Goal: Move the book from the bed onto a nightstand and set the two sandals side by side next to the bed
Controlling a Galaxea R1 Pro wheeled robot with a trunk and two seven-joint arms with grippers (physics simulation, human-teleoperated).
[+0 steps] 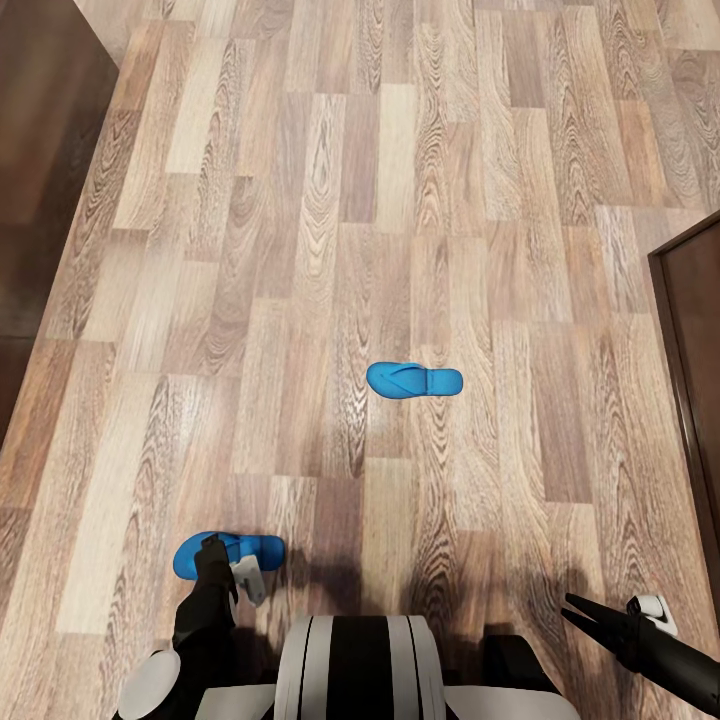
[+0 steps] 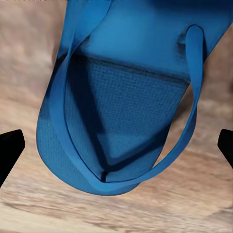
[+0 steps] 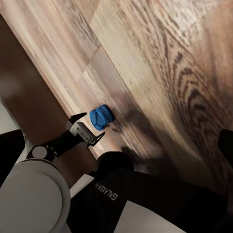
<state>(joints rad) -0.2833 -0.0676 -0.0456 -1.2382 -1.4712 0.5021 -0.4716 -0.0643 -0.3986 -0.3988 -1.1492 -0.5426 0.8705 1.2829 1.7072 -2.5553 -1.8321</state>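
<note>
Two bright blue sandals lie on the plank floor. The farther sandal (image 1: pixel 413 379) rests mid-floor, well ahead of me. The nearer sandal (image 1: pixel 228 553) lies close to my base at the left, and my left gripper (image 1: pixel 214 553) hangs right over it. In the left wrist view this sandal (image 2: pixel 121 111) looms large with its thin straps up, and the left gripper (image 2: pixel 116 145) is open, a dark fingertip (image 2: pixel 9 148) out to each side of the toe end. My right gripper (image 1: pixel 590 612) is open and empty, low at the right. The book and nightstands are out of view.
A dark brown piece of furniture (image 1: pixel 40 150) borders the floor at the left. A brown panel with a dark frame (image 1: pixel 695 350) stands at the right. In the right wrist view, the left arm (image 3: pixel 58 145) reaches the near sandal (image 3: pixel 101 117) beside my base (image 3: pixel 111 194).
</note>
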